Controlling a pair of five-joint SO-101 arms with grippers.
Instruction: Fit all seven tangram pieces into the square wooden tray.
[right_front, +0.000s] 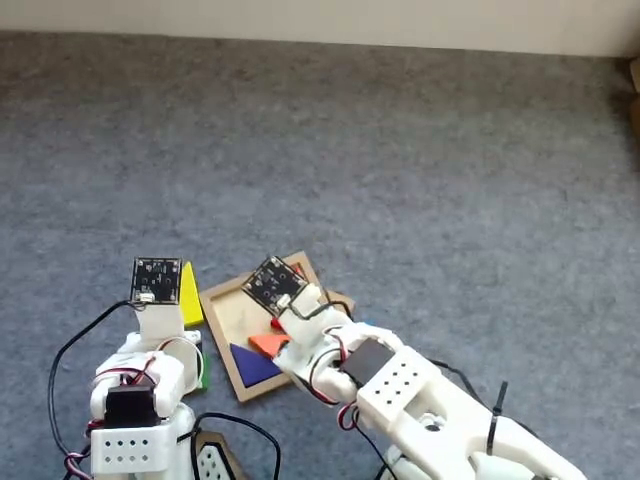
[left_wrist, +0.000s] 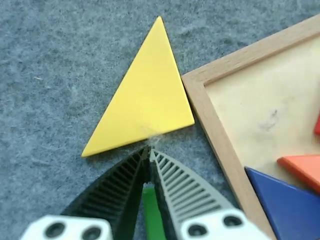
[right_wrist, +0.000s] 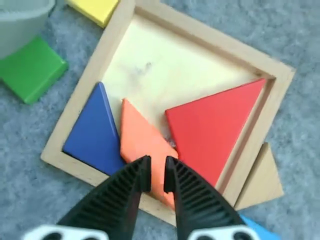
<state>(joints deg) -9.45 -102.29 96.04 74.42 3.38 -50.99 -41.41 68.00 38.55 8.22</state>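
Nearest the lens, the white right arm (right_front: 400, 385) stretches from the near edge of the counter over the tray. Its black end effector (right_wrist: 156, 174) hangs above the orange piece with the jaws narrow, a thin gap between the tips and nothing held.

Under everything spreads the grey, felt-like counter (right_front: 400, 150), running back to its far edge at the wall. The white left arm (right_front: 135, 400) stands by the near edge. Its end effector (left_wrist: 149, 150) has one black and one grey finger pressed together, holding nothing, and the tips meet the short edge of the yellow triangle.

The square wooden tray (right_wrist: 210, 40) lies turned at an angle between the two arms, close to the near edge. Inside it, the large red triangle (right_wrist: 215, 130) lies along one side. The large yellow triangle (left_wrist: 145, 100) lies flat on the counter outside, just beside a tray corner.

The blue triangle (right_wrist: 95, 132) sits in another tray corner. The orange parallelogram (right_wrist: 142, 137) lies between blue and red, touching both. About half of the tray floor is bare wood.

The green square block (right_wrist: 30, 67) rests on the counter beside the tray, under the left end effector. The pale tan triangle (right_wrist: 260, 180) lies outside against the rim. Just beyond it is a light blue piece (right_wrist: 257, 227), its shape hidden.
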